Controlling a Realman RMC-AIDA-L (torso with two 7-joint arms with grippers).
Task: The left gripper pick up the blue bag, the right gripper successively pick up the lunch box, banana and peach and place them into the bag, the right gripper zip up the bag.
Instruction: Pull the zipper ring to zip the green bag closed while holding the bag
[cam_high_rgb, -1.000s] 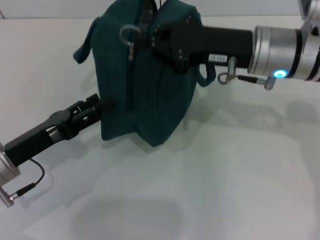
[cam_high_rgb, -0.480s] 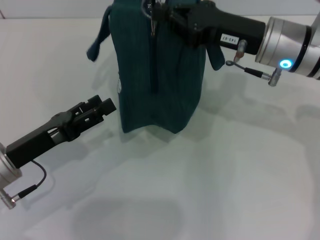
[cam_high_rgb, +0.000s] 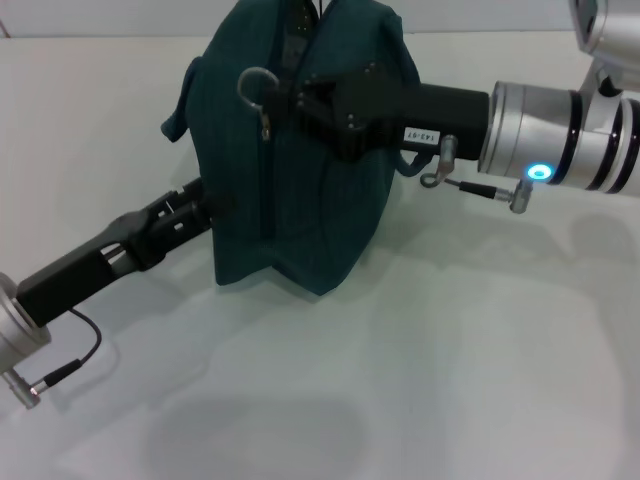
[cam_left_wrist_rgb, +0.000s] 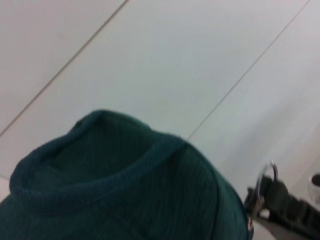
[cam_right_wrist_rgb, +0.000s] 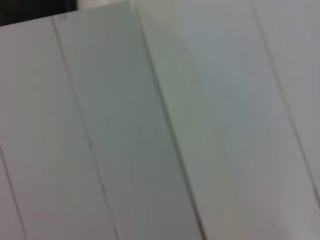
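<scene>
Right tool (cam_high_rgb: 305, 100) is up against the upper part of the bag (cam_high_rgb: 300, 215), just beside the ring zipper pull (cam_high_rgb: 256, 85). Its shut fingers run dark into the dark fabric, so I cannot tell whether it has hold of the pull or the cloth. Left tool (cam_high_rgb: 205, 205) sits low at the bag's side, tip touching or buried in the fabric; it is open. In the left wrist view a padded handle loop (cam_left_wrist_rgb: 90, 175), the ring and the right tool's fingers show.

Bag stands on the white table (cam_high_rgb: 450, 370), leaning, its base lifted on one side. Lunch box, banana and peach are not in view; probably inside, and this looks like the zip-up step, though the mouth of the bag is cut off at the top of the head view.

Risks, as I judge them:
- Bag tips over. It is soft, tall and already tilted; a sideways zip pull with weak bracing from the left tool would drag it down.
- Ring slips out if the pull is only nudged, not pinched.
- Fabric or foil lining snags in the zipper.
- Contents shift and bulge the seam, stalling the slider.
</scene>
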